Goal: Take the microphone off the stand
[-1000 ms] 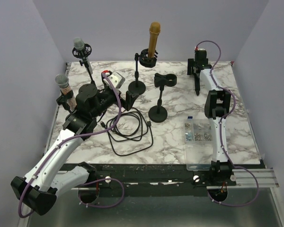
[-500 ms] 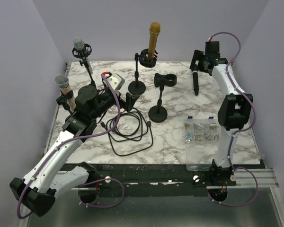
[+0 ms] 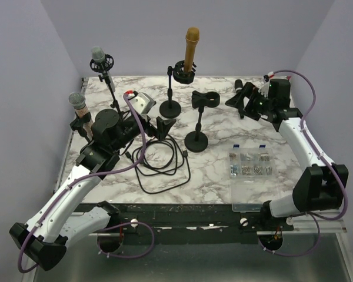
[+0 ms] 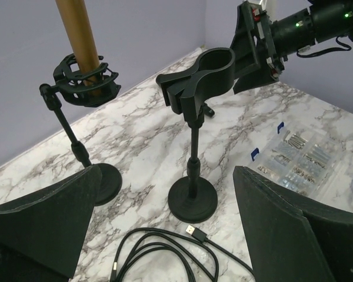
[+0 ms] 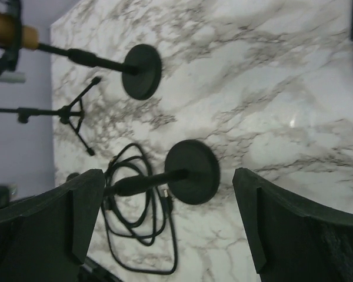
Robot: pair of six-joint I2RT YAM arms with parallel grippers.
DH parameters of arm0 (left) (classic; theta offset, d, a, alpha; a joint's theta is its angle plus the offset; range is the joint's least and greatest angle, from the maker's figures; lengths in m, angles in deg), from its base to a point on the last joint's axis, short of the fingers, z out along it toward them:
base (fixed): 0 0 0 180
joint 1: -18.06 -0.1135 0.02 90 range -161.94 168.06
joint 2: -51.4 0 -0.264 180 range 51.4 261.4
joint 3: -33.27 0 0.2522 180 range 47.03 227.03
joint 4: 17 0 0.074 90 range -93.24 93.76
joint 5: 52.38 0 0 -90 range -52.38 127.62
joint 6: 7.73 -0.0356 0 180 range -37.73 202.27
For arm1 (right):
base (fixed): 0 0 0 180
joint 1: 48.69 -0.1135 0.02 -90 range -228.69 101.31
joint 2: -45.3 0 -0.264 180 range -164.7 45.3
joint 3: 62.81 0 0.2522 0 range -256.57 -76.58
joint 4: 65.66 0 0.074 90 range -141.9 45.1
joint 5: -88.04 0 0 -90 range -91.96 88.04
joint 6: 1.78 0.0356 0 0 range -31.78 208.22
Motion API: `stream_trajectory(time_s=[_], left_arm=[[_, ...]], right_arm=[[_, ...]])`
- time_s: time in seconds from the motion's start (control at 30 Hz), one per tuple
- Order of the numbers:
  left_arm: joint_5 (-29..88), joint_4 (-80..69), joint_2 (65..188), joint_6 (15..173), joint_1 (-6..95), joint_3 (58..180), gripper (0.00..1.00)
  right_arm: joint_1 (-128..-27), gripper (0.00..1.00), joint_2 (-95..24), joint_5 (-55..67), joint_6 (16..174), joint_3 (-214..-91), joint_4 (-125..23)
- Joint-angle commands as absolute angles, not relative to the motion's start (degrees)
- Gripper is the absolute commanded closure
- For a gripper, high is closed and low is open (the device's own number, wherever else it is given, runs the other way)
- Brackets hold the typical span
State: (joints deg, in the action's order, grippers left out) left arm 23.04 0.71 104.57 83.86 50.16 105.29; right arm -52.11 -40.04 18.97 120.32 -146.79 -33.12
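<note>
A gold microphone [image 3: 192,46] stands upright in a black shock-mount stand [image 3: 182,71] at the back centre. It also shows in the left wrist view [image 4: 79,29] and at the right wrist view's left edge [image 5: 6,29]. In front of it stands an empty clip stand [image 3: 204,100]. A black microphone [image 3: 237,84] lies on the table at the back right. My left gripper [image 3: 160,125] is open and empty, left of the empty stand and facing both stands [image 4: 167,229]. My right gripper [image 3: 242,103] is open and empty, over the black microphone, facing left [image 5: 170,223].
Two silver-headed microphones [image 3: 98,56] [image 3: 77,101] sit on stands at the far left. A coiled black cable [image 3: 159,158] lies in the middle. A clear box of small parts [image 3: 250,170] sits at the front right. Grey walls close in the back and sides.
My right arm has swung from the far back corner, forward and up, its gripper now turned left toward the stands. My left arm has barely moved.
</note>
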Motion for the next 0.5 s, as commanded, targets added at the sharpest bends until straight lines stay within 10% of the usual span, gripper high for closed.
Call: stream_trajectory(time_s=[0.0,0.47], left_arm=[[23.7,-0.3,102.8,85.1,50.9,105.1,0.03],[22.2,-0.3,103.5,85.6,52.0,105.2,0.04]], right_arm=[[-52.3,0.0,-30.8,31.7,125.8,-145.2,-36.6],[-55.9,0.0,-26.8,45.7,144.3,-138.0,-58.5]])
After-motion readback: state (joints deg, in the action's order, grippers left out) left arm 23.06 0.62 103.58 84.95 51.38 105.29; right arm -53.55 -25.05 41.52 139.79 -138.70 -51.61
